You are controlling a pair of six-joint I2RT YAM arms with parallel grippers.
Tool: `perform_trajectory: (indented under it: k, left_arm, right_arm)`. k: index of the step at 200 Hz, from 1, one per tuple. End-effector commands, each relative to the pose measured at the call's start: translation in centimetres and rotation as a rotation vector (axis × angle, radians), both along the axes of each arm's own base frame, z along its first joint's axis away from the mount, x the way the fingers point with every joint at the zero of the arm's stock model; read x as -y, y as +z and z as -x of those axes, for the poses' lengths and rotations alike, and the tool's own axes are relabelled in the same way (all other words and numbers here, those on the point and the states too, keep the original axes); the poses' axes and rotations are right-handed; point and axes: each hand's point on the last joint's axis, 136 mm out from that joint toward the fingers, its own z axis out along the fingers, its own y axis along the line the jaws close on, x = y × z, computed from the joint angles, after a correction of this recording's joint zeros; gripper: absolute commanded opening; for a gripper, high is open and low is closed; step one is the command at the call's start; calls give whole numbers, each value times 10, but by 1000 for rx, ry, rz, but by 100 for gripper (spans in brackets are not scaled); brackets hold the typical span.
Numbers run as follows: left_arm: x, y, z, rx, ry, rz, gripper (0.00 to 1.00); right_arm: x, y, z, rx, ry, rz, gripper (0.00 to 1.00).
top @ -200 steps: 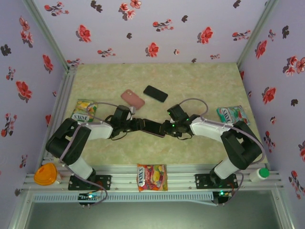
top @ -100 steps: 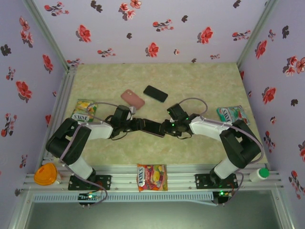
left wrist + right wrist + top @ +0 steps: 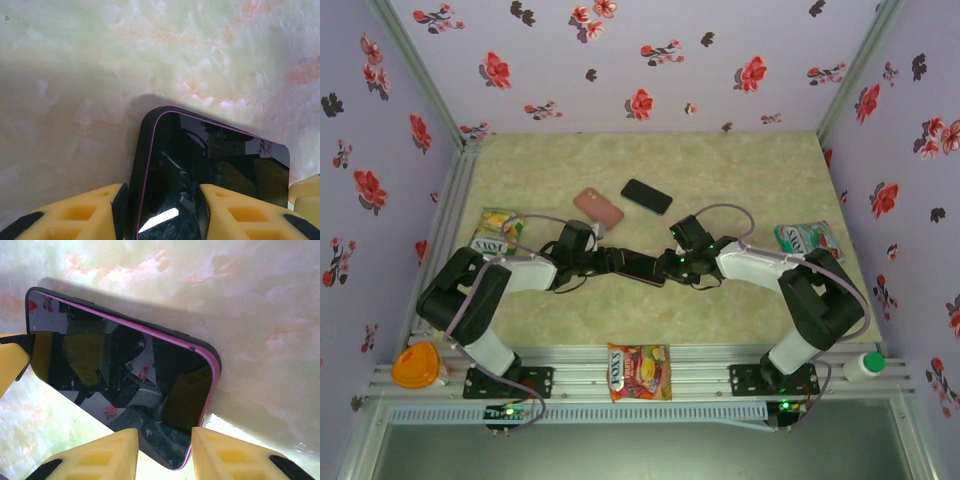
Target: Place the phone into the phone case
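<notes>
Holding: phone (image 3: 642, 268) lifted between the two arms, centre of the overhead frame, just above the table (image 3: 750, 170).
Left gripper (image 3: 618, 263): fingers closed on one short end of the phone; in its wrist view the yellow fingers (image 3: 100, 212) straddle the lower left of the screen.
Right gripper (image 3: 670, 268): fingers clamped on the opposite end; the phone's lower corner sits between them at the bottom of its wrist view.
Rim: a dark rim (image 3: 107, 310) runs outside a thin pink line around the glass. It reads as a case at least partly on.
Done: seemingly most of the fitting; cannot tell whether every corner is seated.
Left: probably pressing the edges home, then setting it down.
Elsewhere: pink case (image 3: 598, 208) and black slab (image 3: 647, 196) lie flat, upper centre, untouched.
</notes>
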Motion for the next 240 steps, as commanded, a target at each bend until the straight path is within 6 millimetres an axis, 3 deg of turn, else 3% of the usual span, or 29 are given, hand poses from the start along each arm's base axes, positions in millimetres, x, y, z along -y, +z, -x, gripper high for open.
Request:
perform_trajectory:
  k: [1, 117, 240]
  left_arm:
    - [7, 1, 1, -6, -11, 24, 44]
    - [10, 3, 1, -2, -17, 27, 44]
    - [0, 4, 3, 9, 12, -9, 45]
  right_arm:
    - [-12, 8, -11, 34, 17, -45, 35]
    - [-21, 9, -16, 41, 21, -82, 34]
    - [-3, 26, -11, 81, 23, -14, 41]
